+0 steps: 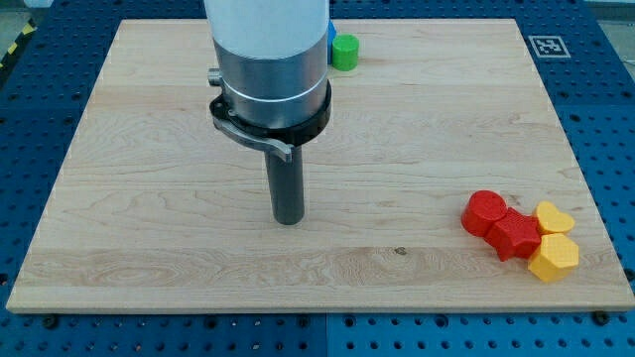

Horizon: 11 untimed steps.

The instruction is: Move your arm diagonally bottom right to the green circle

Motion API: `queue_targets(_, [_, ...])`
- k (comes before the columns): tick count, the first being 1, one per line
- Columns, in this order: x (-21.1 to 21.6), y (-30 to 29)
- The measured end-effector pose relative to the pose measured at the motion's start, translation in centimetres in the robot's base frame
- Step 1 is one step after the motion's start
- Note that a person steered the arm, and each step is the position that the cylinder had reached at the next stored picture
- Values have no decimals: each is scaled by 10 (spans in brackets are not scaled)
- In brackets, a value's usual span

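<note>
A green round block (344,52) sits near the view's top edge of the wooden board (129,178), right of the arm's body. A blue block (331,35) peeks out just left of it, mostly hidden behind the arm. My tip (288,219) rests on the board near the middle, well below and a little left of the green circle, touching no block.
At the view's lower right lies a cluster: a red round block (485,212), a red block (514,235), a yellow heart-like block (553,217) and a yellow hexagon-like block (553,258). A marker tag (547,46) sits at the top right corner.
</note>
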<state>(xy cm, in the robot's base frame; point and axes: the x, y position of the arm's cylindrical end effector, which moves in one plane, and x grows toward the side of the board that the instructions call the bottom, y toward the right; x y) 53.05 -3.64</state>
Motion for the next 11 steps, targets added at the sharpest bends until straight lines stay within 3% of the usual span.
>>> queue_targets(1, [-8,1])
queue_targets(3, [-99,21])
queue_targets(4, [-125,38])
queue_targets(5, [-125,39])
queue_targets(7, [-157,111])
queue_targets(8, [-162,119])
queue_targets(10, [-226,119])
queue_targets(11, [-237,119])
